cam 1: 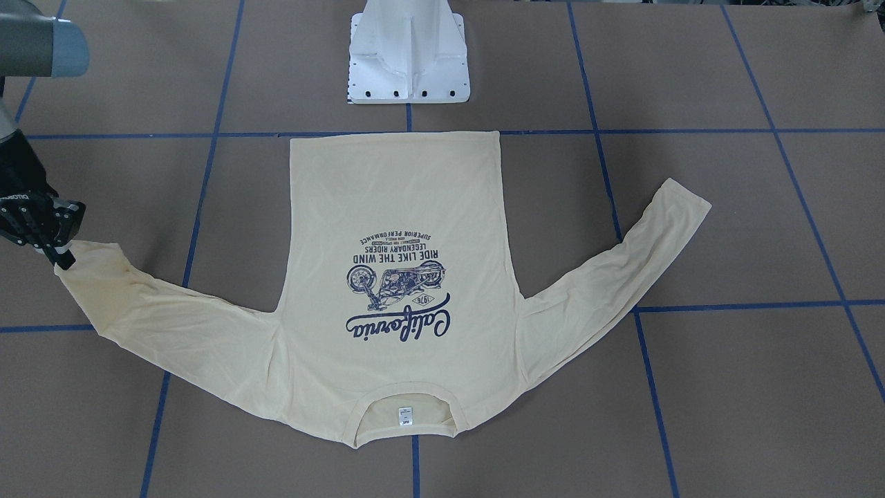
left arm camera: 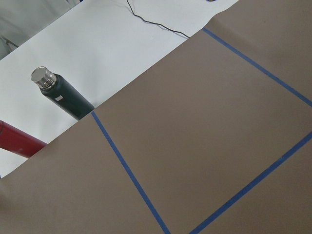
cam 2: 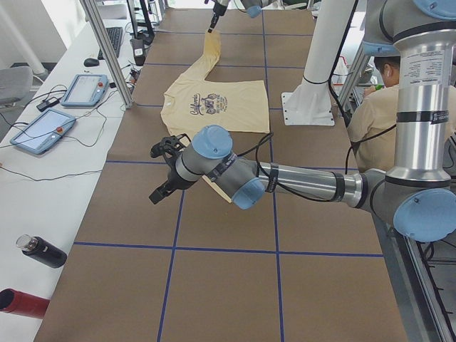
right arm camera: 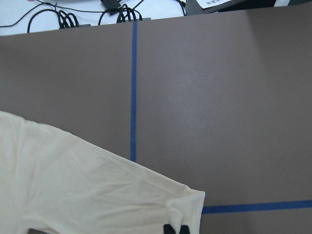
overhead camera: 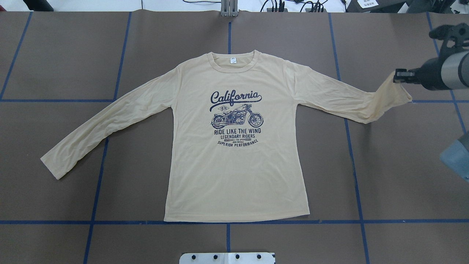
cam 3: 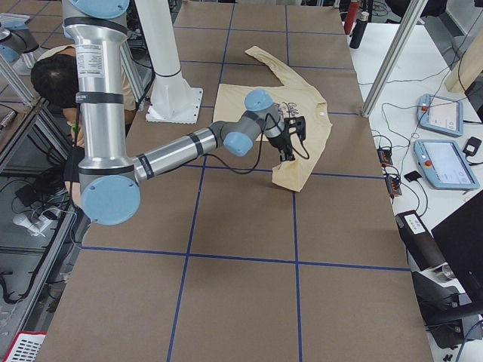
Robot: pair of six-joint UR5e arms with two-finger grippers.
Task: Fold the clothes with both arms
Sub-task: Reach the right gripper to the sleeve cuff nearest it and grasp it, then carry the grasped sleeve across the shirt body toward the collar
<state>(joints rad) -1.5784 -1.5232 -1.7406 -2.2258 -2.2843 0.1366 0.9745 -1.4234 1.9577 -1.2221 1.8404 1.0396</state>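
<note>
Presently the shirt [overhead camera: 234, 172] lies flat on the table [overhead camera: 384, 176], print [overhead camera: 236, 117] up, collar [overhead camera: 234, 69] away from the robot and hem [overhead camera: 234, 219] nearest its base. The right gripper [overhead camera: 398, 77] is clenched on the cuff [overhead camera: 399, 91] of the right sleeve [overhead camera: 329, 97], and that cuff is raised off the table while the rest of the sleeve trails down to the shoulder. The left sleeve [overhead camera: 110, 119] lies flat and untouched, angled out toward the hem side. The left gripper [cam 2: 158, 178] hangs over bare table, well apart from the shirt; it shows only in the left side view, so I cannot tell whether it is clenched or released. In my judgement the step in hand is the fold of the right sleeve across the body. To do it well, the cuff should travel low and inward, with the sleeve kept lightly taut so that it lays down without a ridge or twist. The crease should fall along the shoulder line, not into the chest. Pulling too hard risks dragging the thin body cloth out of square. Release should come only once the cuff rests flat on the shirt.
</note>
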